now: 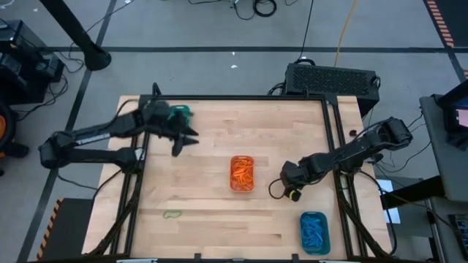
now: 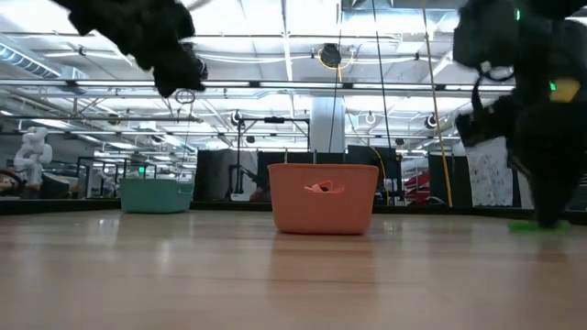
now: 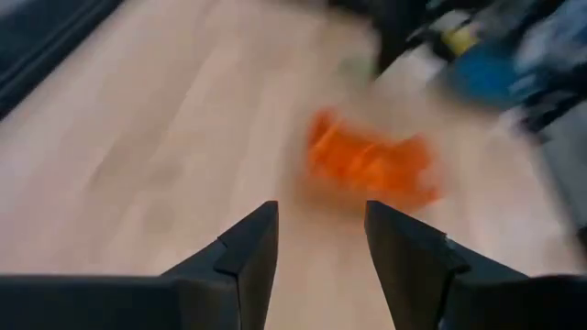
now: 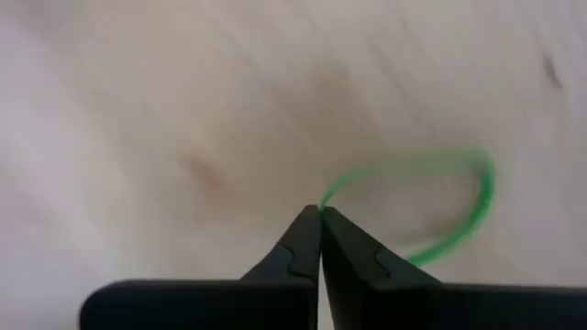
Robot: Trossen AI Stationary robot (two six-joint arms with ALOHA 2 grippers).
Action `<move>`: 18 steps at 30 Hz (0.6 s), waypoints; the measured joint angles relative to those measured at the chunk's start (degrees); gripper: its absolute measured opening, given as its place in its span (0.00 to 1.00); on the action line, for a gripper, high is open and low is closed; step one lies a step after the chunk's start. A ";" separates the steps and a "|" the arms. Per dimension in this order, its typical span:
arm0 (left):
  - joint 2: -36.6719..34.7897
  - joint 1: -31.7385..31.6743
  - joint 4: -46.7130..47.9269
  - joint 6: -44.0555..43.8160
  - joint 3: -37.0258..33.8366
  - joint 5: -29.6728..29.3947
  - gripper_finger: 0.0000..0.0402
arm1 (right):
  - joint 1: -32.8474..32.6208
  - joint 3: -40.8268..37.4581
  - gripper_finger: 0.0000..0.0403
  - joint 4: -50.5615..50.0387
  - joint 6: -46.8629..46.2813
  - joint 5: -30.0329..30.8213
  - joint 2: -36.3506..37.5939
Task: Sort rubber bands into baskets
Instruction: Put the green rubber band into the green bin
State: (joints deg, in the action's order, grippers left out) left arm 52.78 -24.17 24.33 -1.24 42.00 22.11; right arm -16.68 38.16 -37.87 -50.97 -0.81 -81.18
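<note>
The right tool (image 4: 319, 213) is pinched shut on a green band (image 4: 459, 206) lying on the counter (image 1: 205, 168), likely to lift it toward the teal basket (image 1: 179, 112), where the left tool (image 3: 321, 225) moves open-jawed.

My table (image 1: 197, 212) is pale wood; beyond its far edge sits a black box (image 1: 330, 79), with cables (image 1: 256, 7) on the floor.

Right end effector (image 4: 320, 213) pinched closed; left end effector (image 3: 321, 240) parted.
</note>
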 joint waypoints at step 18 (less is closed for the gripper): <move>3.87 28.39 -70.33 -5.76 -24.68 0.30 0.43 | 0.06 16.86 0.00 36.96 17.45 3.64 -0.69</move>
State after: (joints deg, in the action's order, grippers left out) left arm 56.65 4.21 -46.00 -7.00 17.32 22.41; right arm -16.62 55.03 -0.91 -33.52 2.83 -81.87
